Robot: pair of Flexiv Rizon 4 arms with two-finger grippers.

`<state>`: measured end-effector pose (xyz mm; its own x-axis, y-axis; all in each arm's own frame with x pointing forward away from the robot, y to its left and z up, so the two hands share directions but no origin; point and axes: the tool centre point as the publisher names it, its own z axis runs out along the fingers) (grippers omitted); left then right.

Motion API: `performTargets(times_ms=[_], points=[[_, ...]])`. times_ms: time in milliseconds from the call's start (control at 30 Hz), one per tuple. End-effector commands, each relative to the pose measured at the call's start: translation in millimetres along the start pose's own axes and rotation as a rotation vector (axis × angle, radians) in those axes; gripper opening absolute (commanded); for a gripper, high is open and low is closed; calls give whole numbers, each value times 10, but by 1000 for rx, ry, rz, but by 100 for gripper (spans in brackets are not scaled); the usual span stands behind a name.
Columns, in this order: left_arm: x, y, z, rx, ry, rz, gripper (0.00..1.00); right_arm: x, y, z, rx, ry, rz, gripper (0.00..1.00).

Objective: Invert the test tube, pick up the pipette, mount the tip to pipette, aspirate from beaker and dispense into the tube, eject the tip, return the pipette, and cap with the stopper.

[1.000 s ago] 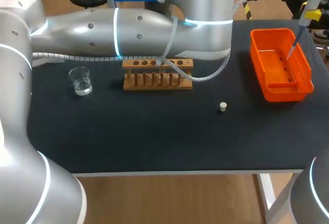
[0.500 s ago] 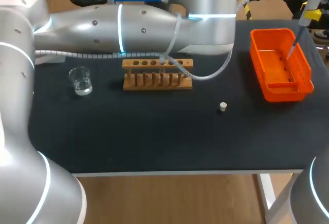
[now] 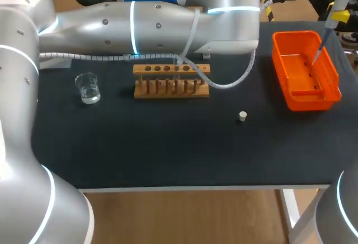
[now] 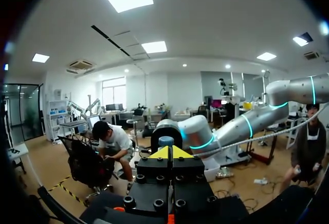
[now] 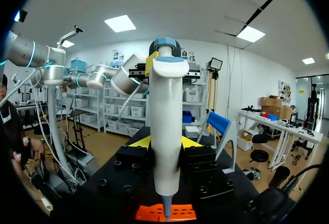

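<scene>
My right gripper [image 5: 164, 144] is shut on the white pipette [image 5: 165, 126], which stands upright between its yellow tips. In the head view the pipette [image 3: 334, 13] hangs at the far right with its thin tip [image 3: 316, 55] over the orange bin [image 3: 330, 90]. My left gripper [image 4: 172, 153] is shut with nothing in it, right by the pipette's blue top [image 4: 166, 141]. The wooden rack [image 3: 170, 80] stands mid-table, partly under my left arm [image 3: 151, 26]. I cannot make out the tube in it. The beaker [image 3: 88, 87] holds clear liquid at the left. The small white stopper [image 3: 242, 116] lies alone.
A grey cable [image 3: 226, 81] from my left arm droops over the rack's right end. The orange bin sits at the table's right edge. Dark tabletop [image 3: 168, 149] lies bare toward the front.
My left arm has shifted slightly to the right and farther back over the rack. The pipette, the right gripper and the things on the table have stayed put.
</scene>
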<state>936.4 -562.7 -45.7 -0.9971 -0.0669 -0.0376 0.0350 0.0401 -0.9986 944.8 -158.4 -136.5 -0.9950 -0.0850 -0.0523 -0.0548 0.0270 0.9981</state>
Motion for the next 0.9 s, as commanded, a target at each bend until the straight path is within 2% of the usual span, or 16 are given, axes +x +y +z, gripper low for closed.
performTargets(times_ms=[33,900], points=[[-5,36,85,10,-3,0,0,1,10,-2,3,0,0,0],[-24,102,94,3,1,-9,0,1,10,-2,3,0,0,0]])
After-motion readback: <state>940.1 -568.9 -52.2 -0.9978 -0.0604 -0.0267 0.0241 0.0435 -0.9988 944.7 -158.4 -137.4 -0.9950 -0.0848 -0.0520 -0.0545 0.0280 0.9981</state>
